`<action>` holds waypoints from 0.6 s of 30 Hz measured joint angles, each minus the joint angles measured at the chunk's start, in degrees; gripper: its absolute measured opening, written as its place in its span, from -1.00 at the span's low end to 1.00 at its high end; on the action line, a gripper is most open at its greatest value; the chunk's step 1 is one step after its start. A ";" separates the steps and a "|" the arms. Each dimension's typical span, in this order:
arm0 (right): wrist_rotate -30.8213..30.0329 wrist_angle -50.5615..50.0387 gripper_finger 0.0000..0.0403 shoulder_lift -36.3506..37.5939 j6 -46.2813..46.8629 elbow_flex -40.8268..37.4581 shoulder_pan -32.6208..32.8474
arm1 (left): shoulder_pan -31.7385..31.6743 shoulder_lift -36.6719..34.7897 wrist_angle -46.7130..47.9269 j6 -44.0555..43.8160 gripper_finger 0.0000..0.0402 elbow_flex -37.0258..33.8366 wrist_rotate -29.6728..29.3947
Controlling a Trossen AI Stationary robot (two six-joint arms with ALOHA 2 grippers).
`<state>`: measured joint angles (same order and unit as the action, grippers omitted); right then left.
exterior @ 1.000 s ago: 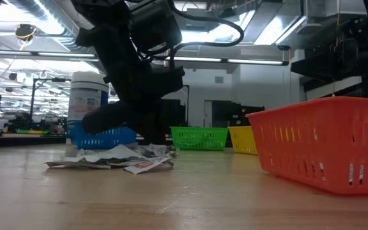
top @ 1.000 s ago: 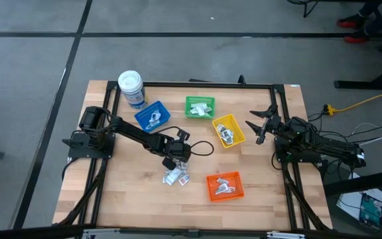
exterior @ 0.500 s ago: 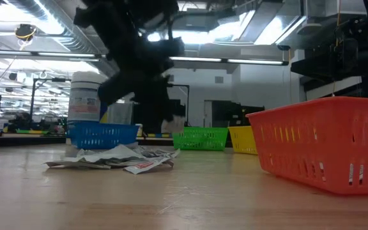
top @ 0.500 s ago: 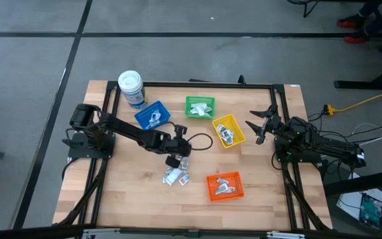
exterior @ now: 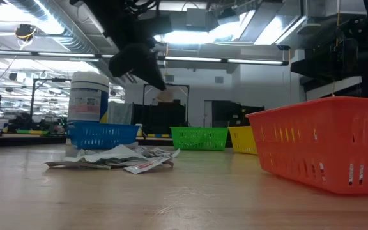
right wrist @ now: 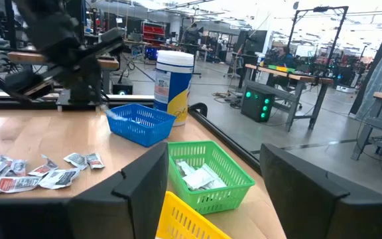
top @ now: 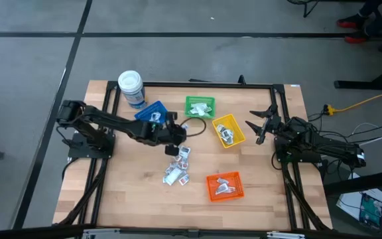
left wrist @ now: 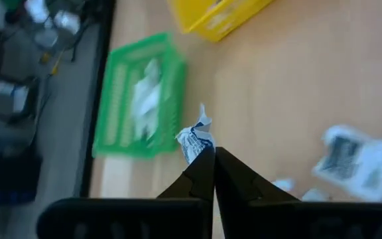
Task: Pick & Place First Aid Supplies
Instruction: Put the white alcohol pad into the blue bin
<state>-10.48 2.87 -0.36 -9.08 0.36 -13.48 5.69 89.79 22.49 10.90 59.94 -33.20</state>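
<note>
Left wrist view shows the matter plainly: a small crumpled packet (left wrist: 195,139) is pinched at the very tips of the left gripper (left wrist: 213,157), whose fingers are closed tight on it, and it hangs above bare wood with the green bin (left wrist: 140,99) just ahead and slightly to one side of the fingers' line. That is the relation the next move likely depends on, since the held packet lies nearer the green bin than any other. Seen from above, the left gripper (top: 176,133) hovers near the tabletop's middle, between the blue bin (top: 152,114) and the green bin (top: 199,107), toward the far edge. The loose packets (top: 177,166) lie in a small heap nearer the front edge; perhaps seven or eight, too bunched to count surely. There are four bins, the other two being the yellow bin (top: 228,130) and the orange bin (top: 225,186), each already holding packets. One white-lidded jar (top: 131,87) stands by the far left corner. The right gripper (top: 260,125) waits partly open, empty, at the right edge.
</note>
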 joint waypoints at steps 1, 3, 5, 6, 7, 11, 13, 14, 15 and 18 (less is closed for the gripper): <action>0.01 0.00 0.17 -0.02 0.01 0.00 0.00 | -0.60 -0.64 1.67 -0.76 -0.99 0.00 -0.56; 0.00 0.00 0.17 0.00 0.00 0.00 0.01 | -1.90 -1.76 4.57 -2.66 -0.99 0.00 -1.41; 0.00 0.00 0.17 -0.01 0.02 0.00 -0.01 | -3.40 -2.71 8.27 -4.95 -0.99 0.00 -1.83; 0.00 0.01 0.17 -0.01 0.02 0.00 0.01 | -4.18 -3.00 9.66 -6.17 -0.99 0.00 -1.88; 0.01 0.00 0.17 -0.01 0.01 0.00 -0.01 | -5.02 -3.19 10.72 -7.35 -0.99 0.00 -1.90; 0.02 -0.01 0.17 0.00 0.02 0.00 -0.01 | -8.23 -3.77 15.49 -11.17 -0.99 0.00 -1.91; 0.00 0.01 0.17 -0.01 0.01 0.00 -0.01 | -9.64 -3.75 18.10 -12.57 -0.99 0.00 -1.67; 0.02 0.00 0.17 0.00 0.00 0.00 -0.01 | -10.28 -3.75 18.86 -13.47 -0.99 0.00 -1.26; 0.00 0.00 0.17 -0.02 0.02 0.00 0.01 | -10.94 -3.75 19.75 -14.29 -0.99 0.00 -0.57; 0.00 0.01 0.17 -0.01 0.00 0.00 0.00 | -12.83 -3.75 22.49 -16.66 -0.99 0.00 2.39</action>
<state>-10.48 2.88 -0.37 -9.08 0.36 -13.48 -7.14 86.04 44.98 -5.76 59.94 -30.80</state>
